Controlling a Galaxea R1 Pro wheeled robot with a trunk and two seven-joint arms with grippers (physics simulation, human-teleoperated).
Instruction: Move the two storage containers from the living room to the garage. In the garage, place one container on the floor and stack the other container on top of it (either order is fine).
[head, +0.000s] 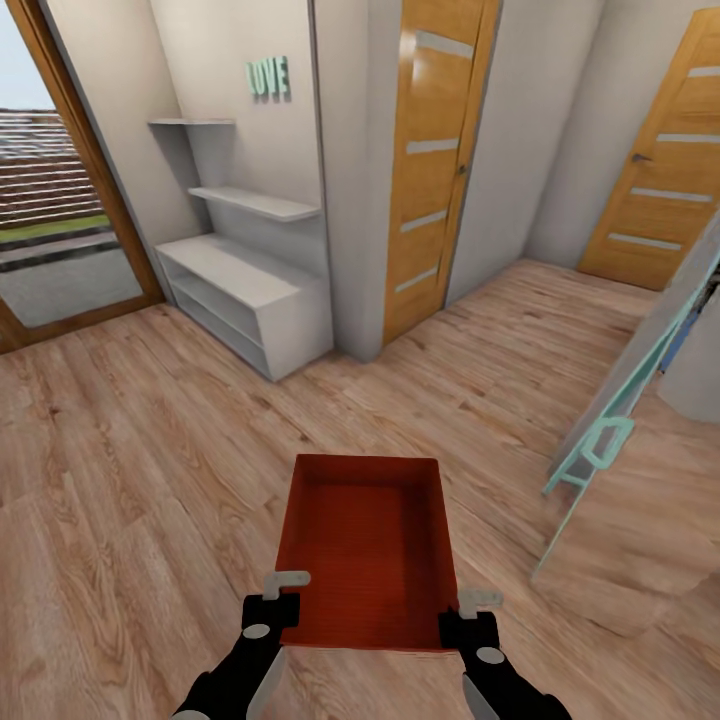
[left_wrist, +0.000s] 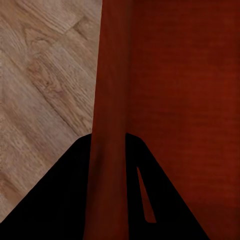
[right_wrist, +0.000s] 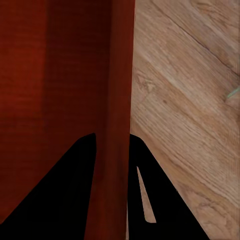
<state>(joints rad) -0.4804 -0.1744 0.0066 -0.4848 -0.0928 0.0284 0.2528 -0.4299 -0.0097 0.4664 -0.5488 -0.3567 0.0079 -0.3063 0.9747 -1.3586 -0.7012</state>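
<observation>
**Orange-red bin held between both grippers over the wood floor**

One orange-red rectangular shallow storage container (head: 365, 550) with no lid and a finely ribbed bottom is held out in front of the robot, above the light wood-plank floor (head: 150, 470). The left gripper (head: 275, 598) is clamped on the bin's left wall near its near corner — in the left wrist view its dark fingers (left_wrist: 65, 200) sit on either side of the thin red wall (left_wrist: 107, 125). The right gripper (head: 470, 615) pinches the right wall the same way, one dark finger (right_wrist: 60, 195) inside the bin and the other outside over the planks.

Ahead stand a white low shelving unit (head: 250, 290) against the white wall, with mint-green letters (head: 268, 78) above it, and two orange-brown wooden doors (head: 430, 170) — one straight ahead, one further right. A glass door with a wooden frame (head: 60, 220) shows at the left, and a mint-green frame (head: 600, 445) leans at the right.
</observation>
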